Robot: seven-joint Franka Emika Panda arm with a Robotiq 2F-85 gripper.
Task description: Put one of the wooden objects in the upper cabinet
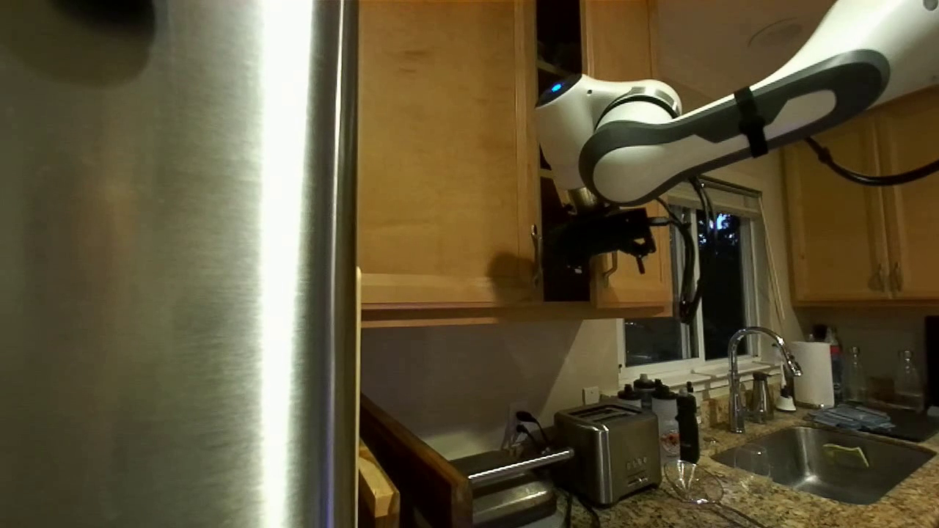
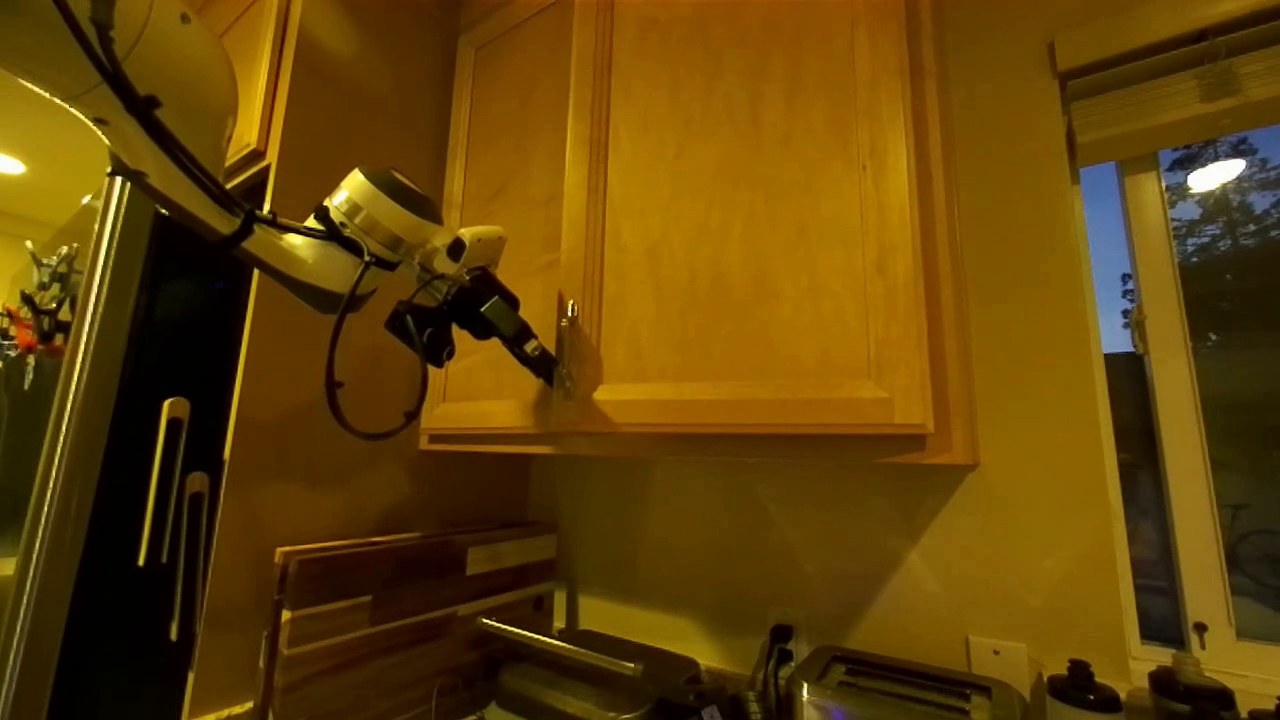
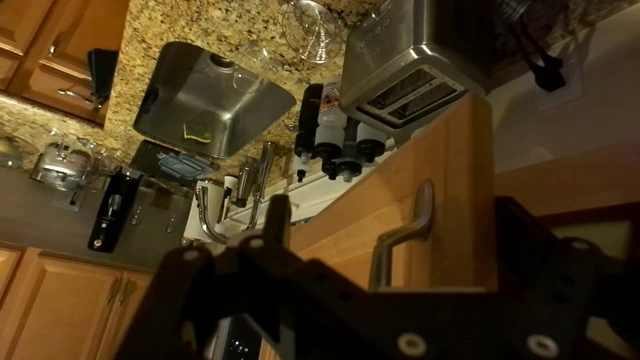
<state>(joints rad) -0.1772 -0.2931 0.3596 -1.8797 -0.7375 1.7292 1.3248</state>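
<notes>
Two dark fingers are standing wide apart, so the hand is gripping nothing. In the wrist view, the edge of a door is showing in the space between them, with its metal handle; I cannot tell if a finger is touching. The fingers are probably straddling the edge so they can push or pull it from either side. The arm is holding the hand up high because the cabinet is hanging on the wall. The door is standing ajar and the dark inside is showing, but it is likely needing to swing wider before anything can go in.

Lower down, some boards are standing on edge, well apart from the hand, maybe to save room. They may be the wooden things that the task is meaning, but I cannot be sure. Farther along, a toaster is sitting near the plugs, likely for its power. Bottles are crowding just beside it, near the sink, perhaps for easy filling.
</notes>
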